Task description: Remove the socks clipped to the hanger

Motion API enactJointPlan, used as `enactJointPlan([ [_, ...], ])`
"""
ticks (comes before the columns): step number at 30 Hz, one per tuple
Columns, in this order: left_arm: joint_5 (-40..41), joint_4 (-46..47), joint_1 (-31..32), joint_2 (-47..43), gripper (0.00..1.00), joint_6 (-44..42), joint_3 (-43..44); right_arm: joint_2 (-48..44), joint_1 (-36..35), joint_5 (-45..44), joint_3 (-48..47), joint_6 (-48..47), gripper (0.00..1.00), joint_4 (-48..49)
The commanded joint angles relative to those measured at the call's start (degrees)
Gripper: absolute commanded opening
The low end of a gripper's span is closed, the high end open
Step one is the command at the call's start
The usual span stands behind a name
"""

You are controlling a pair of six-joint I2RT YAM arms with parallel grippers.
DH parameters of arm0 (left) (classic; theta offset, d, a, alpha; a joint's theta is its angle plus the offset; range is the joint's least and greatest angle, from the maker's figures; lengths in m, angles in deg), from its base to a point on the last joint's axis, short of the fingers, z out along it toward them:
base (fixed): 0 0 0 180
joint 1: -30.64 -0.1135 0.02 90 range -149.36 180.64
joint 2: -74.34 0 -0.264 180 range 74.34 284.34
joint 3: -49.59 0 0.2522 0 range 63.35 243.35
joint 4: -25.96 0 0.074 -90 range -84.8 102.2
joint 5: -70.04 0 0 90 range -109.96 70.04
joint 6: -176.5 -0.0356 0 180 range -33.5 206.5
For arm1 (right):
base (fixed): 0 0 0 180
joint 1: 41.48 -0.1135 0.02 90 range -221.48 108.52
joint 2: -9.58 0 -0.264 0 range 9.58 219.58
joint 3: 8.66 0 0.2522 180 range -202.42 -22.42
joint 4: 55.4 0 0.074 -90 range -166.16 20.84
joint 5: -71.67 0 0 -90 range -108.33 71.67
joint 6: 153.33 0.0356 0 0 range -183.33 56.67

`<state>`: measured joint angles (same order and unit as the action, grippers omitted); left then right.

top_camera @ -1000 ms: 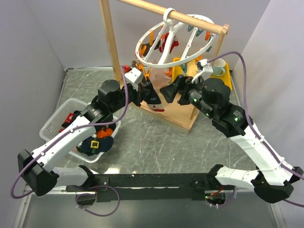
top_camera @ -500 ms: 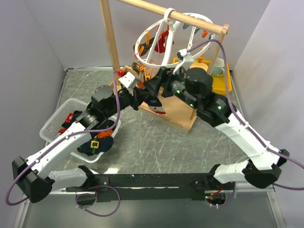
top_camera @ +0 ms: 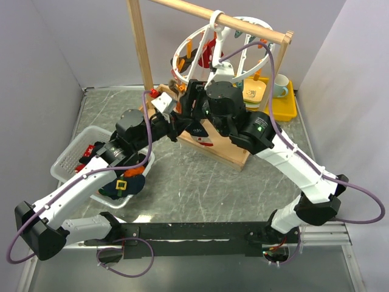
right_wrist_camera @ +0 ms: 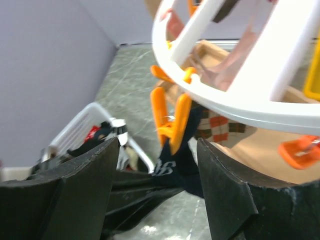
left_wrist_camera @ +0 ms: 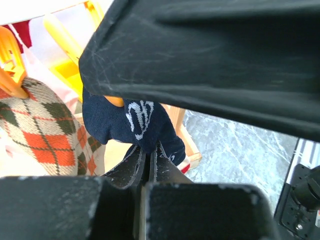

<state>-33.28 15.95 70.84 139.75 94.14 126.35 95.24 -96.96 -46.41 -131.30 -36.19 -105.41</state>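
Navy sock [left_wrist_camera: 127, 117], one, on one orange clip [right_wrist_camera: 170, 120], left gripper [left_wrist_camera: 149, 152] pinching it

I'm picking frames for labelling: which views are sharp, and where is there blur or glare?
Top view: evenly lit, sharp, soft shadows only. Left wrist view: navy sock sharp, a dark shape blocks the upper half. Right wrist view: orange clip fairly sharp, hanger ring soft and washed out, own fingers fairly sharp.
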Motion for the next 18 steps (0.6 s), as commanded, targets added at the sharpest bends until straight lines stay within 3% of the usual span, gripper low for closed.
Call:
enactJointPlan([
  [1, -3.37, 2.75, 0.22, -0.19, 0.01, 1.68, 0.45, 1.34, -1.03, -8.22, -3.79, -0.42, 0.70, -1.01],
  [14, -6.28, 3.02, 0.31, 0.86, 0.01, 2.56, 0.72, 7.49, -1.20, -11.21, -9.59, -1.82, 0.61, -1.81],
  [17, -6.45, 3.11, 0.22, 0.69, 0.01, 2.47, 0.63, 6.71, -1.20, -11.21, -8.02, -2.87, 0.52, 0.38],
  [18, -6.54, 3.11, 0.31, 0.60, 0.01, 2.38, 0.54, 6.53, -1.21, -11.21, -7.67, -3.31, 0.43, 0.74],
])
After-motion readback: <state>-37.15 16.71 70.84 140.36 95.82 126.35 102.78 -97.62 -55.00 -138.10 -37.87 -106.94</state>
